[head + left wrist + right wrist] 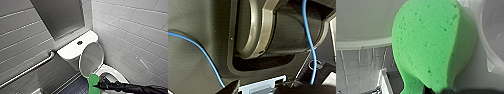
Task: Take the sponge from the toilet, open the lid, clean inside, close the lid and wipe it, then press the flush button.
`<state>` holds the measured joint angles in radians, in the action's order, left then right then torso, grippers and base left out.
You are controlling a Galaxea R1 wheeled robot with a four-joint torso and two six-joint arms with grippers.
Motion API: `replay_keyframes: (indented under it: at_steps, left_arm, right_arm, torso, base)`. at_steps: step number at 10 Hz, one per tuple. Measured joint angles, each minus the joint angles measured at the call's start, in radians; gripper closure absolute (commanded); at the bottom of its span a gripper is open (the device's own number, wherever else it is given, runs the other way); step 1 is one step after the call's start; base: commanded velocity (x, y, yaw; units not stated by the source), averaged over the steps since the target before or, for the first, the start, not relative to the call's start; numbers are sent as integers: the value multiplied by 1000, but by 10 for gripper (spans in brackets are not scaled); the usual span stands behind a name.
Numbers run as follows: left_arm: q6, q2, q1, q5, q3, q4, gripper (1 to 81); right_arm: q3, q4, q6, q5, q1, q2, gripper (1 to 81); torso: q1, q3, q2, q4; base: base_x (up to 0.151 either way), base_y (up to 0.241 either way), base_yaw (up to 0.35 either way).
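While near the raised lid [91, 59], sponge [93, 81] in right end effector [97, 86].

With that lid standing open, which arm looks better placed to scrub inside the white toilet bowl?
The right, I'd say. The right gripper holds the flat bright green sponge close beside the rim of the glossy white ceramic toilet. The left wrist camera faces the robot's own dark casing.

I see pale tiled walls [130, 25] left and right, a steel grab rail [32, 68] on the left and a dark floor [76, 88] near me.
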<state>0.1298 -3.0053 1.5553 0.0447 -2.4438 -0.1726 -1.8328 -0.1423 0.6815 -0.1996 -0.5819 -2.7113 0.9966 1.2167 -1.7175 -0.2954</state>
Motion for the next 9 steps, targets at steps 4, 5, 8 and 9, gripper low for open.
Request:
replay_keyframes:
  at_steps: [4, 5, 8, 9]
  left_arm:
    - [0, 0, 0, -4, 0, 0, 10]
    - [0, 0, 0, -4, 0, 0, 10]
    - [0, 0, 0, -12, 0, 0, 10]
    - [0, 0, 0, -12, 0, 0, 10]
  right_arm:
    - [36, -10, 0, 0, -22, 59, 811]
    - [77, -15, 0, 1, -23, 97, 811]
    - [164, -27, 1, 12, -58, 206, 811]
    - [169, -29, 0, 23, -87, 222, 811]
  torso:
    - [0, 0, 0, 0]
    - [0, 0, 0, 0]
    - [0, 0, 0, 0]
    - [0, 0, 0, 0]
  base:
    - [0, 0, 0]
    - [0, 0, 0]
    - [0, 0, 0]
    - [0, 0, 0]
